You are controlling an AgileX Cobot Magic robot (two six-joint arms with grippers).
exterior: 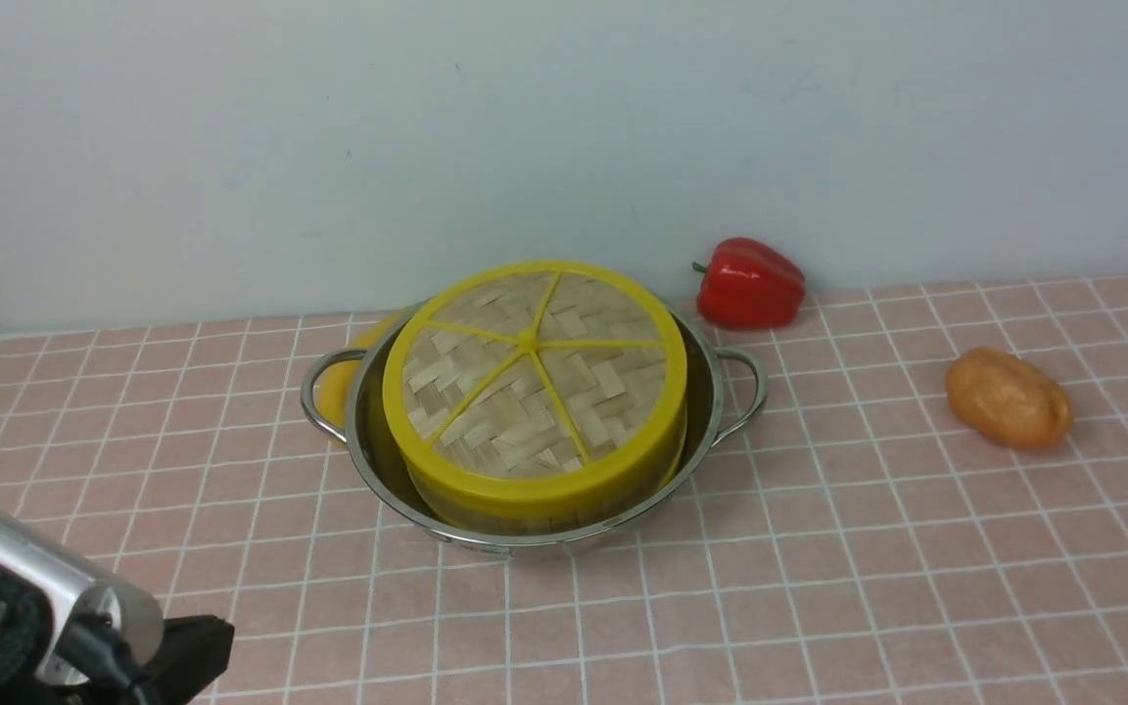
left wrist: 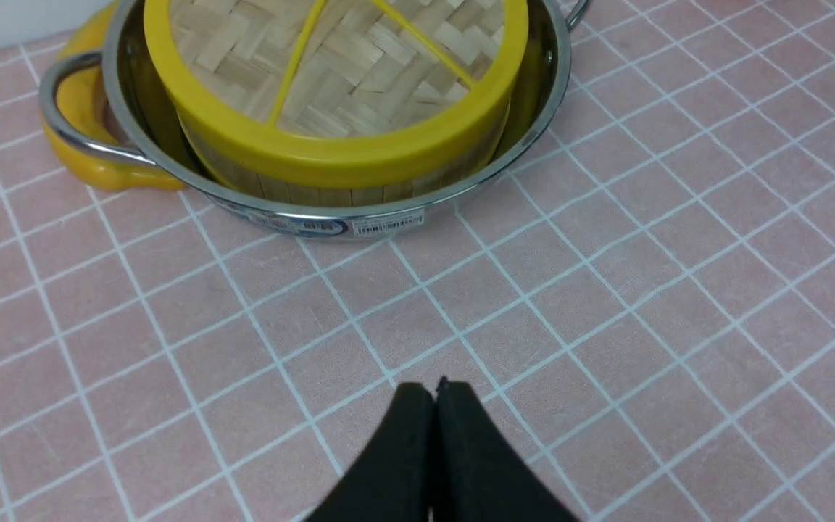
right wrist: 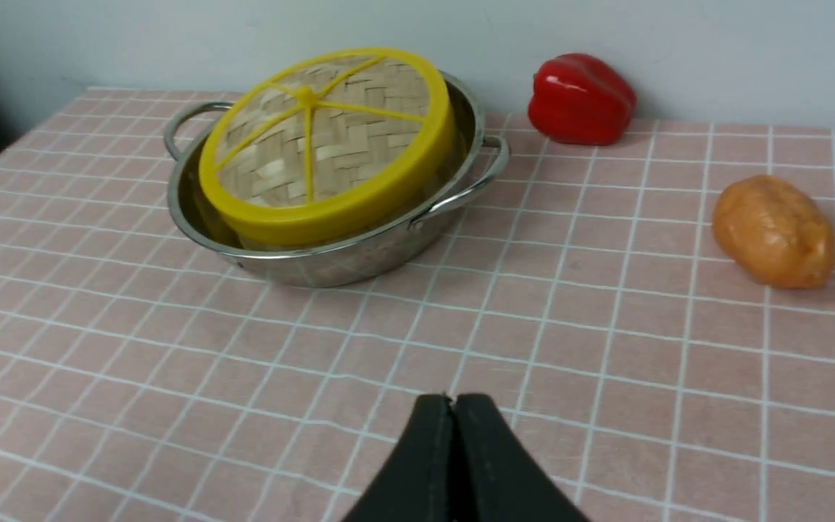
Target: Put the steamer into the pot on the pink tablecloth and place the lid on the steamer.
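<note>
Left arm (exterior: 30, 612): brushed silver cylindrical housing over a matt black body, one small round screw head on the black side face, a black cable curving down beside it.

Left hand (left wrist: 435, 388): two matt black fingers (left wrist: 403, 464), broad at the base, tapering to blunt tips.

Right hand (right wrist: 452, 400): same black tapered fingers (right wrist: 493, 464), finely textured surface.

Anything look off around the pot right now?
Yes. A yellow object is wedged under the pot's left handle, so pot, steamer and lid sit tilted, not flat.
</note>
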